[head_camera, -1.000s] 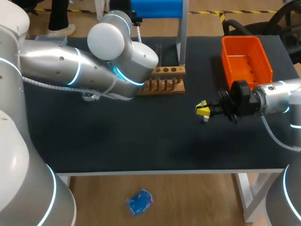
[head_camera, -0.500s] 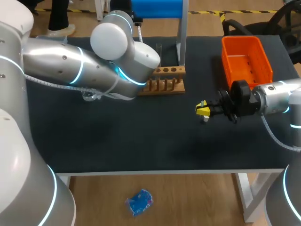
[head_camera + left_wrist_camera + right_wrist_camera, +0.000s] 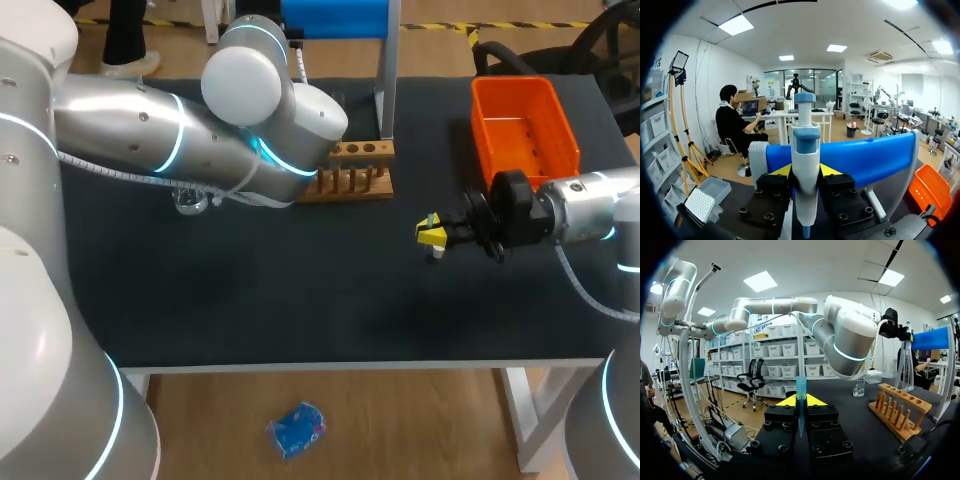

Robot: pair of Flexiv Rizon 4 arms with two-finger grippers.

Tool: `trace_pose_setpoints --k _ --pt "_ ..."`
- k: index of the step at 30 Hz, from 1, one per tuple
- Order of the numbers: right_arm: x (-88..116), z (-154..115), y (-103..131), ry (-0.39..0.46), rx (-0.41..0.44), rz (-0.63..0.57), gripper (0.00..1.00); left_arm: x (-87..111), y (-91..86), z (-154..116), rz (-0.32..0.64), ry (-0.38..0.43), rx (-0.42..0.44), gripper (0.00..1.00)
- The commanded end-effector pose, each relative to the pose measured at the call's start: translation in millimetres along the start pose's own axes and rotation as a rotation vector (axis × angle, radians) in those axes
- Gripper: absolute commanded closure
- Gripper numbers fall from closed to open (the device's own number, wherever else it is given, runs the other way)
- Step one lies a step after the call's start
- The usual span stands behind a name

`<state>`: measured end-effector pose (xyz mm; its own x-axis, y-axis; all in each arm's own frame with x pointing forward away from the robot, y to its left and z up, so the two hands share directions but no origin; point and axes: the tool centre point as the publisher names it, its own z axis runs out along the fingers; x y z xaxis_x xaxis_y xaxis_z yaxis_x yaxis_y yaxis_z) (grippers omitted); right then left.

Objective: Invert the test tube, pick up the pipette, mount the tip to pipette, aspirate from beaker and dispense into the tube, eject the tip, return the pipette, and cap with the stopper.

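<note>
The pipette (image 3: 805,150) clamped in the left hand (image 3: 805,171) is smooth white and blue plastic with a slight gloss. The tip (image 3: 800,390) gripped in the right hand (image 3: 800,402) is translucent blue plastic. Both hand bodies are matt black. Ahead of the right hand, the rack (image 3: 900,410) is bare wood. The counter (image 3: 300,290) is dark, matt and cloth-like. The arm shells (image 3: 150,140) are glossy.

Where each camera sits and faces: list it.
Head view: above, behind, looking down on the table; left arm by the rack, right claw mid-table.
Left wrist view: on that wrist, facing the blue stand; left claw shut on the pipette.
Right wrist view: on that wrist, facing the left arm; its claw shut on a blue tip.
Shared: head and right wrist show the rack.
</note>
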<state>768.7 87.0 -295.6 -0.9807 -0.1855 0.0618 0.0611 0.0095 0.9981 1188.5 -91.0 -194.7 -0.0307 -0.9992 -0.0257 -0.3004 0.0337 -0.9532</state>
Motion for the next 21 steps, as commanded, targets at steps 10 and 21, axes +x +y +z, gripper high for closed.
trace_pose_setpoints --k 10,21 --pt "0 -1 0 0.002 0.0 -0.001 1.0 -1.7 -24.1 -11 0.011 -0.008 0.025 1.0" --pt "0 -1 0 0.002 0.0 -0.001 1.0 1.5 -40.1 -45 0.03 0.075 0.09 1.0"
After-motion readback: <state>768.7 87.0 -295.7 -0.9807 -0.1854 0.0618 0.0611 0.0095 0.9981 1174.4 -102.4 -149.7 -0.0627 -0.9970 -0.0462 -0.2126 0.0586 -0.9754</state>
